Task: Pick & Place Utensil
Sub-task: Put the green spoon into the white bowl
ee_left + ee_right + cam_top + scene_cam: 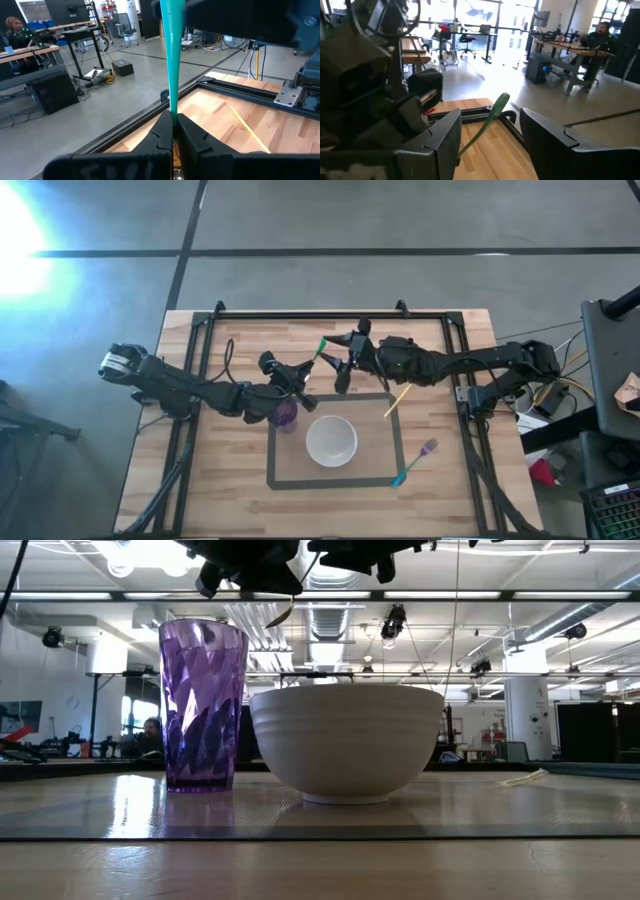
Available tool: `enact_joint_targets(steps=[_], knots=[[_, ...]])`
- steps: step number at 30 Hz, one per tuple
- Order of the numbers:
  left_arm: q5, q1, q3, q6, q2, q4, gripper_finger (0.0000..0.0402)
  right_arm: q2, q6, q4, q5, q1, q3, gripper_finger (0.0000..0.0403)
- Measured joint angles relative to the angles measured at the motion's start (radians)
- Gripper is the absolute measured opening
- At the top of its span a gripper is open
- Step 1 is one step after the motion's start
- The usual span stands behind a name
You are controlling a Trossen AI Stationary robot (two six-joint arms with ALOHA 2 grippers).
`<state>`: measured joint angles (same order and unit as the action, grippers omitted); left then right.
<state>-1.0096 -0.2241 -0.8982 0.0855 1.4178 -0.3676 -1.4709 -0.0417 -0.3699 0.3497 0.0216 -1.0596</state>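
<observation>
A utensil with a green handle (319, 347) is held clear of the table at the middle back, with my left gripper (303, 375) shut on it. In the left wrist view the handle (172, 75) runs up and away from the shut fingers (173, 125). In the low view its other end (281, 612) pokes down above and to the right of the purple cup. My right gripper (335, 368) faces the left one from the right, open. The handle's free end (495, 112) stands in the gap between its fingers (490, 135). My left gripper pinches the green handle's lower part (173, 107) between its two fingers, which come level from the table's left. The handle sticks out past the fingertips, and the utensil is lifted clear of the table. My right gripper: whether a finger (445, 137) touches the handle, I cannot tell.
A purple cup (286, 415) and a white bowl (331, 440) stand in a taped rectangle (272, 470) below the grippers. A yellow stick (398, 400) lies at the rectangle's right edge, and a fork with a teal handle (415, 463) lies nearer the front. A black frame (300, 317) borders the table.
</observation>
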Motion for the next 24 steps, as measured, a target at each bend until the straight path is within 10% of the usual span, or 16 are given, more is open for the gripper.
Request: enact_joint_targets(steps=[24], knots=[[0.001, 0.002, 0.003, -0.015, 0.0, 0.002, 0.0005, -0.051, 0.034, 0.012, -0.081, 0.024, -0.016, 0.0011]])
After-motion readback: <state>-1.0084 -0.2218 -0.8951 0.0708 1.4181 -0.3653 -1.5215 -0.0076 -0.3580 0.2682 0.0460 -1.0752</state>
